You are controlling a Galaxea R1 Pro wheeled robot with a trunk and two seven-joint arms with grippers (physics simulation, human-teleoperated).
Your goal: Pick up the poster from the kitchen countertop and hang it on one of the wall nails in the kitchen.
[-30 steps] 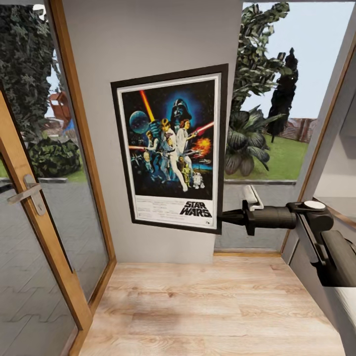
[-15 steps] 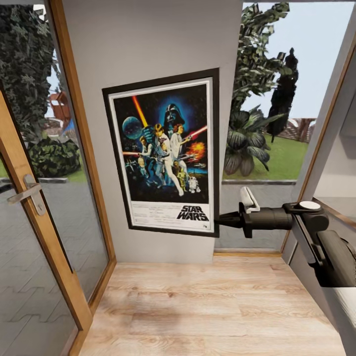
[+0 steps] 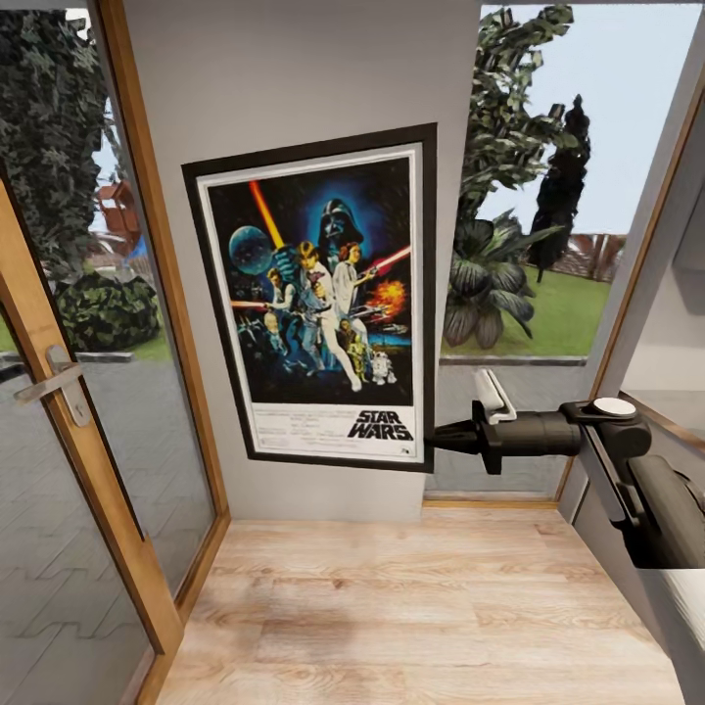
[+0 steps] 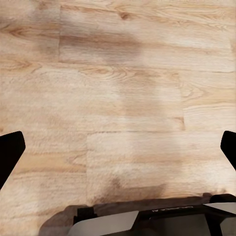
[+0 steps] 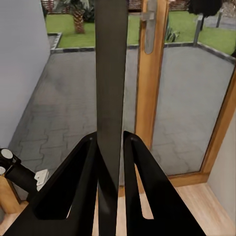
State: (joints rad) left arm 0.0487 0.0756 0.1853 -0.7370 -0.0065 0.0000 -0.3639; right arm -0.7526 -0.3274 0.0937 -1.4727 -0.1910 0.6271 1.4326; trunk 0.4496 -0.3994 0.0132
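the grey wall panel (image 3: 294, 78) between the glass door (image 3: 59, 392) and the window (image 3: 558, 196) fills the middle of the head view, and the poster (image 3: 313, 304) is held flat in front of it, slightly tilted, its top leaning toward the door side. over the last 1 second the poster has slid across the panel toward the door and now looks a little larger and lower against the wall, while the wall, door and floor have kept their places, so the move is the poster's, not the camera's. that reads as the hanging step under way: the frame is being carried along the wall in search of a nail, though no nail can be made out here.

the right gripper (image 3: 438, 436) is clamped on the poster's lower corner nearest the window; in the right wrist view the 2 fingers (image 5: 86, 167) pinch the dark frame edge (image 5: 110, 73).

the left gripper (image 4: 118, 147) hangs over the wooden floor (image 4: 123, 88), fingers spread wide, holding nothing.
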